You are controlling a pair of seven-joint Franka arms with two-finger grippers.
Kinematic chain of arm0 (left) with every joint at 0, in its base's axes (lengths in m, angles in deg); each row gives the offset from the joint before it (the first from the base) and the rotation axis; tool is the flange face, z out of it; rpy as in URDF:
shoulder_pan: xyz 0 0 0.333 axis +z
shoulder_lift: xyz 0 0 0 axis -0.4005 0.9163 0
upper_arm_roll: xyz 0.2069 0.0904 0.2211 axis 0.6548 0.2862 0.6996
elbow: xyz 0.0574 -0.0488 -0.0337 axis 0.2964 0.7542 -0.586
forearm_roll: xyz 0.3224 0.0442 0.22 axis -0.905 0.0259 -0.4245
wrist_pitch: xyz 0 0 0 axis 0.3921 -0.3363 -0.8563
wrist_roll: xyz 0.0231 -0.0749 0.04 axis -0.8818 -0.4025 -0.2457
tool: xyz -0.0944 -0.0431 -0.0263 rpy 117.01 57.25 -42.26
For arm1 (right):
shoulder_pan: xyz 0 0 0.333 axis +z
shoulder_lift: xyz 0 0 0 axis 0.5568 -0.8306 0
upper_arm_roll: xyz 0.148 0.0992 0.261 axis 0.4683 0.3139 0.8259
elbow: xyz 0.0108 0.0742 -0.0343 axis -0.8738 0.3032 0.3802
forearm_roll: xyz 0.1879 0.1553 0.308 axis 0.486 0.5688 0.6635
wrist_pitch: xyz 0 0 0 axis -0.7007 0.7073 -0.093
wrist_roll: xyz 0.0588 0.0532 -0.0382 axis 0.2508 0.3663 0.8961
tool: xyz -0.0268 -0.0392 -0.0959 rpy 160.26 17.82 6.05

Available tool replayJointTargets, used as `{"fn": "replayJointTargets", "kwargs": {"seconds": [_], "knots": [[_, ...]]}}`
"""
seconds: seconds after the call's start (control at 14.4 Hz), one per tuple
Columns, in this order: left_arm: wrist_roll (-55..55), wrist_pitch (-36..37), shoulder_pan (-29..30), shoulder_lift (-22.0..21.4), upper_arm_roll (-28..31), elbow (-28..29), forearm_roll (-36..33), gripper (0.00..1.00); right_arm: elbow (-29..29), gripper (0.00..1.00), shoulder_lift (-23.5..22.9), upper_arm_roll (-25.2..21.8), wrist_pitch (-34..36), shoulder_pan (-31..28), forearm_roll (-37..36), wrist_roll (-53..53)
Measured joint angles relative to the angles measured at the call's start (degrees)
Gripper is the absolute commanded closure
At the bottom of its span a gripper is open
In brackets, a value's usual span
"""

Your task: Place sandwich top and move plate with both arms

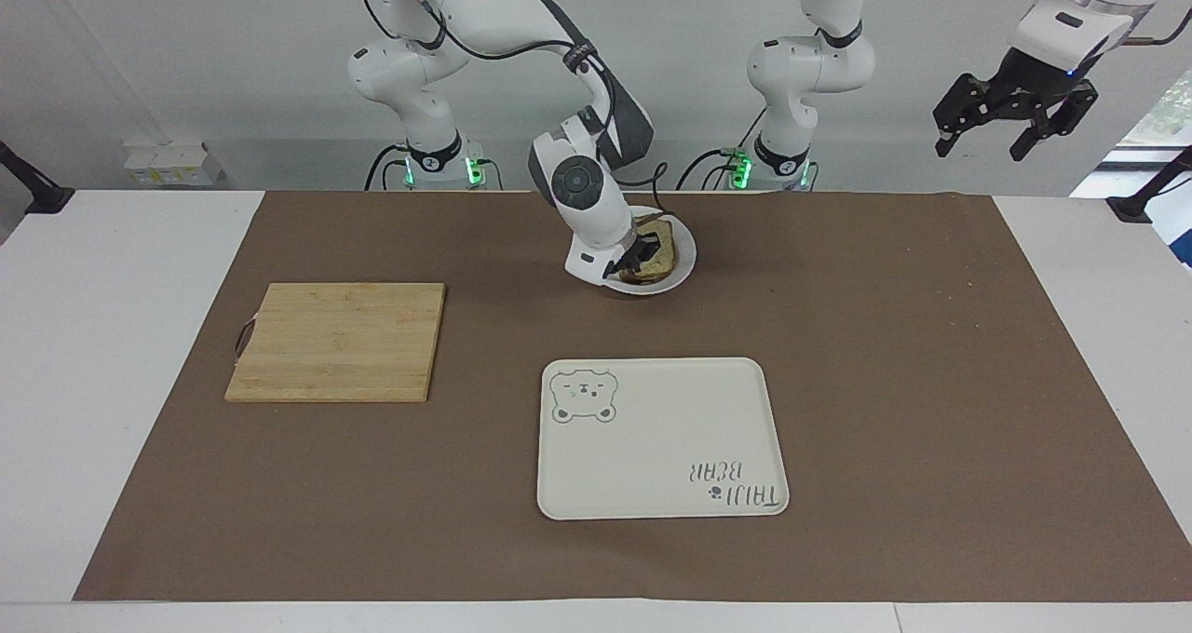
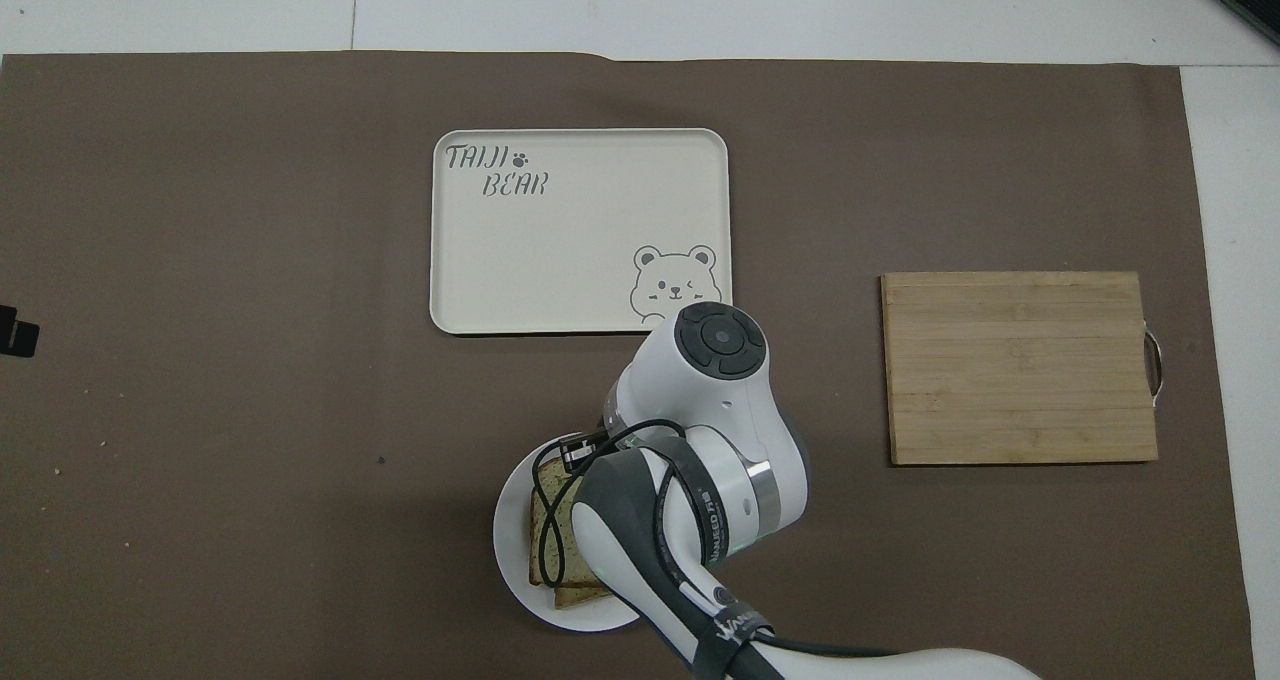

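Near the desk's robot-side edge, our right pincer (image 1: 637, 259) is resting on the top (image 1: 657, 246) on the plate (image 1: 684, 259), grip unclear; the left pincer (image 1: 1012, 117) is waiting open, empty. Moving the plate is remaining.

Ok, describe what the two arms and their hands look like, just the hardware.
Both arms are glossy white with rounded segments and grey joint bands. The right arm has a dark grey round cap at its wrist, a dark grey padded sleeve with printed lettering, and a loose black cable looping down to its black hand. The left arm ends in a black two-finger hand. Green lights glow at both bases.
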Motion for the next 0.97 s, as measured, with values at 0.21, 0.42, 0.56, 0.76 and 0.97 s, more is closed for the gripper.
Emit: {"fn": "replayJointTargets", "kwargs": {"seconds": [0.21, 0.42, 0.56, 0.76, 0.97], "knots": [[0.00, 0.00, 0.00, 0.00, 0.00, 0.00, 0.00, 0.00, -0.58, 0.00, 0.14, 0.01, -0.25, 0.13, -3.56, 0.41], [0.00, 0.00, 0.00, 0.00, 0.00, 0.00, 0.00, 0.00, -1.23, 0.00, 0.64, -0.03, -0.47, 0.14, -7.60, 0.41], [0.00, 0.00, 0.00, 0.00, 0.00, 0.00, 0.00, 0.00, -1.62, 0.00, 1.81, -0.47, -0.46, 0.06, -9.79, 0.41], [0.00, 0.00, 0.00, 0.00, 0.00, 0.00, 0.00, 0.00, -1.78, 0.00, 5.05, -1.34, -0.08, -1.89, -14.21, 0.40], [0.00, 0.00, 0.00, 0.00, 0.00, 0.00, 0.00, 0.00, -1.94, 0.00, 8.58, -1.46, 3.52, -6.46, -15.75, 0.42]]}}
